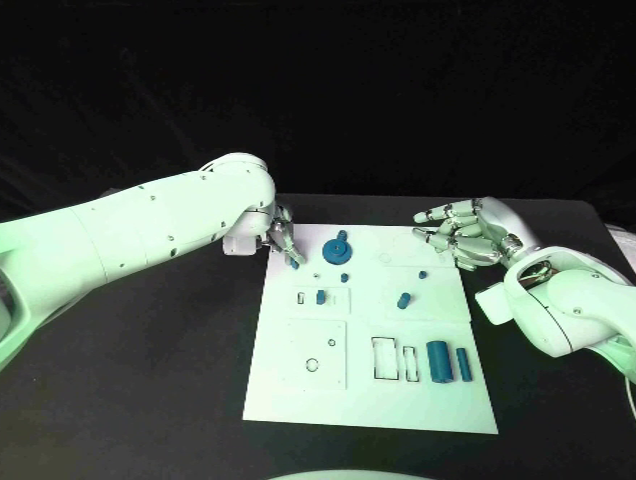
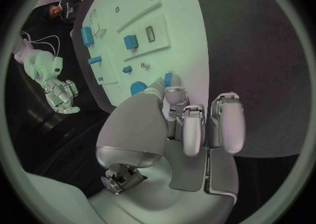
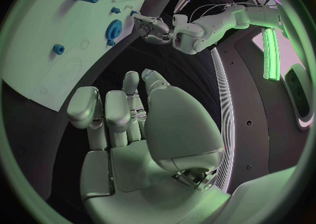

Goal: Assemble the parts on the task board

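the blue gear (image 1: 338,247) sits near the board's (image 1: 304,390) far left corner with the left hand (image 1: 281,240) just beside it, apparently grasping a small blue part, so seating it seems underway and calls for a careful grip, while the right hand (image 1: 462,232) waits loosely curled and empty off the far right corner.

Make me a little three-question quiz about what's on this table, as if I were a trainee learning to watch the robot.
1. True or false: the right hand is holding a blue part.
2. Which hand is nearer the blue gear at the far end of the task board? A) left hand B) right hand C) both equally near
3. Fill in: the large blue cylinder lies on the board's near half, towards the robot's ____ side.

Key
1. False: its fingers are apart and hold nothing.
2. A: the left hand hovers at the board's far left corner, just beside the gear.
3. Right.
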Controlling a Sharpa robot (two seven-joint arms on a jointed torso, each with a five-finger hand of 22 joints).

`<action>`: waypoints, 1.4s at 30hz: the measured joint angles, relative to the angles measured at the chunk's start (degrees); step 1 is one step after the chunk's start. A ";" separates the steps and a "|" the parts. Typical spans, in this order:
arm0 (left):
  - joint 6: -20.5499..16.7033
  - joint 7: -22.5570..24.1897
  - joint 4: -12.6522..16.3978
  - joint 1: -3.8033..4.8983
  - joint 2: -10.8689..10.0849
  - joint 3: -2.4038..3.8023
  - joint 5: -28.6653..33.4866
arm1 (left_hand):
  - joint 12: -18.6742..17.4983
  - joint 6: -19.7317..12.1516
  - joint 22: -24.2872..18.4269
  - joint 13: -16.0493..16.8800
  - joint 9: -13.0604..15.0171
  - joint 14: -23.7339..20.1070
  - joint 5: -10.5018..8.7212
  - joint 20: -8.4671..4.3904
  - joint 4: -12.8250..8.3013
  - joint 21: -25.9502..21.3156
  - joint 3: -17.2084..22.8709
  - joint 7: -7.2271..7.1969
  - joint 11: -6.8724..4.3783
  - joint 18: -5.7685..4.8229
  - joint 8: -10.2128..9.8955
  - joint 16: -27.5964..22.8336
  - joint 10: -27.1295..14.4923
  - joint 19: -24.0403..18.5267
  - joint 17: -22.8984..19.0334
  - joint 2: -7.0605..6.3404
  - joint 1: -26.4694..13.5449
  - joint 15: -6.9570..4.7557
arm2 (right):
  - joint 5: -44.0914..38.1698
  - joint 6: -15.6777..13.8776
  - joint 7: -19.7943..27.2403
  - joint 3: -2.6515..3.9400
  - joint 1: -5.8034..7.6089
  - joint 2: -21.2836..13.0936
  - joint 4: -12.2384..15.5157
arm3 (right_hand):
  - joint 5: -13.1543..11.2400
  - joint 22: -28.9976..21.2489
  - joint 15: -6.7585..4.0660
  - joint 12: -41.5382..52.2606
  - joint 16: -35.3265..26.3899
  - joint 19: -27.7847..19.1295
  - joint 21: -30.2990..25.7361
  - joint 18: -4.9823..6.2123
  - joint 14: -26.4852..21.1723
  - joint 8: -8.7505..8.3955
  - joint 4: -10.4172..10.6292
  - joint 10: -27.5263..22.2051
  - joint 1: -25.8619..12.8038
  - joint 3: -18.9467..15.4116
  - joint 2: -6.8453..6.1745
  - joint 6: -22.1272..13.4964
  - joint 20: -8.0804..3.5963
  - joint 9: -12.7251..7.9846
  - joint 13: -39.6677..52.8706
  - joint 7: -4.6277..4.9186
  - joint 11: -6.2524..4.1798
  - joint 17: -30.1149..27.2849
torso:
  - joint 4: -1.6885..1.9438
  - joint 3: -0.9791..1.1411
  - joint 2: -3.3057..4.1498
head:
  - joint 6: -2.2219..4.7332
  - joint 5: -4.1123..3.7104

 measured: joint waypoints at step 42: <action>-17.20 2.35 23.26 -4.98 -13.81 -0.87 0.51 | 0.16 0.09 0.00 -0.25 1.32 0.00 0.00 -0.07 1.64 0.89 16.65 0.01 -0.19 -0.02 2.68 0.00 2.06 -0.07 -0.01 -8.75 -4.74 0.01 | 0.03 0.00 0.06 -0.01 -0.28 0.25 -0.54 | 0.00 -0.09 0.00 0.00 0.00 0.00 0.00 0.00 0.00 0.00 0.00 0.00 0.00 0.00 0.00 0.00 0.00 0.03 -0.14 0.00 0.00 0.00 | 0.44 -0.11 -0.27 | -0.08 0.26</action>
